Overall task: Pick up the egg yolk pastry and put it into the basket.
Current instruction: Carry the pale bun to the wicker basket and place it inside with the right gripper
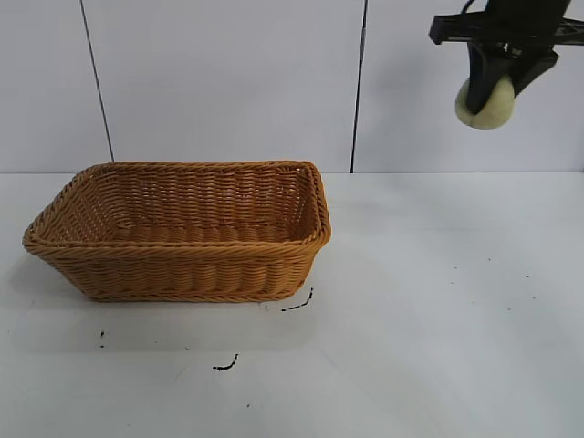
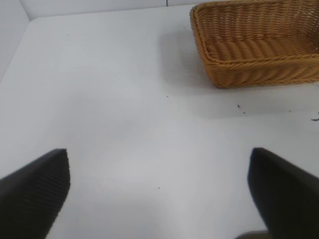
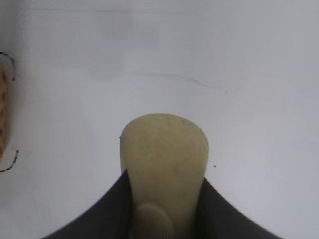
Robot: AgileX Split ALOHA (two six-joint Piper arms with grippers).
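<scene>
Bench front: white bench (image 1: 438,347) carries a few small black marks (image 1: 225,365) near the camera in the exterior view, one curled mark just by the basket's near corner.
Basket: orange-brown woven basket (image 1: 182,274) stands upright on the bench at the left half of the exterior view, open side up, nothing seen inside it; the left wrist view shows one end of it (image 2: 254,74) and its ribbed floor.
Left end effector: left end effector (image 2: 159,194) hangs over bare bench, well apart from the basket, its two dark fingers (image 2: 35,194) spread wide with nothing between them.
Right end effector: right end effector (image 1: 490,91) is high above the bench at the upper right of the exterior view, well to the right of the basket, pointing steeply down, narrowed onto the pastry.
Egg yolk pastry: pale yellow egg yolk pastry (image 1: 485,105) is clamped between the dark fingers (image 3: 99,214), clear of the bench, its rounded end (image 3: 164,149) sticking out past the fingertips.
Back: white panelled wall (image 1: 228,82) behind the bench.
</scene>
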